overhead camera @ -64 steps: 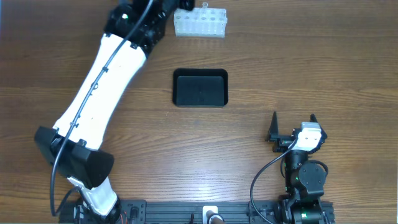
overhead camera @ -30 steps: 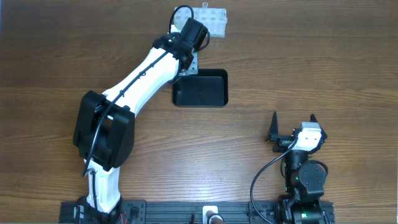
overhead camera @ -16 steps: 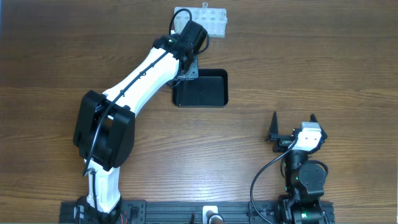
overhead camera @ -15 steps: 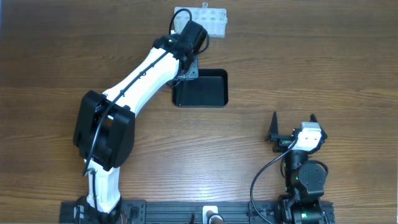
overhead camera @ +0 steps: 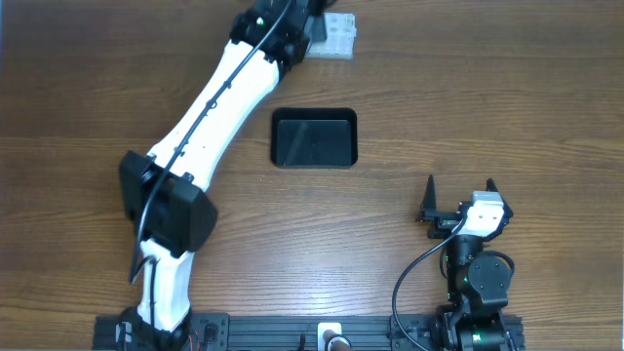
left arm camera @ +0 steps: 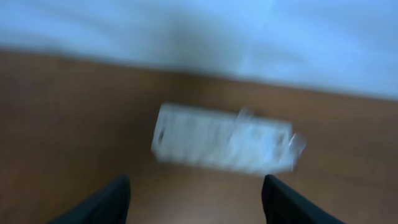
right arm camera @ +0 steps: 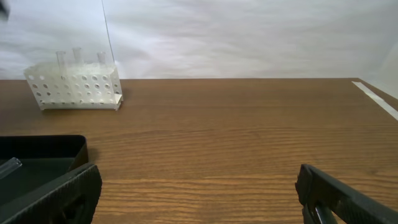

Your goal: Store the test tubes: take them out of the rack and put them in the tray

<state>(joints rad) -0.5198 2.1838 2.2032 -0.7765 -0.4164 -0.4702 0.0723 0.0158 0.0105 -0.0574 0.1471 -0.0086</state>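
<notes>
Nearest you, at about 5 o'clock from the tray, your right gripper (overhead camera: 459, 185) sits parked by its base exactly as it did two seconds back, fingers spread wide with nothing between them. At the middle of the wooden table (overhead camera: 507, 97) lies the one black tray (overhead camera: 327, 148), and the right wrist view shows one clear test tube (right arm camera: 8, 165) lying flat inside it. What has changed is all on the left arm. A second ago its gripper hung low over the tray's 10 o'clock corner, and now it has swung away to 12 o'clock, over the one white rack (overhead camera: 338, 37) at the table's far edge. Your left gripper (left arm camera: 193, 190) is wide open and holds nothing. Its wrist view is smeared, but it puts the rack just ahead of the fingertips and not yet between them. I read that as a drop-off finished and the arm gone back for the next pick. Counting what remains, three test tubes (right arm camera: 77, 56) stand upright out of the rack; whether a shorter one hides among the holes you cannot tell from here. With one in the tray and three to go, you look about a quarter through, and the next move calls for a steady, centred descent onto one tube.
</notes>
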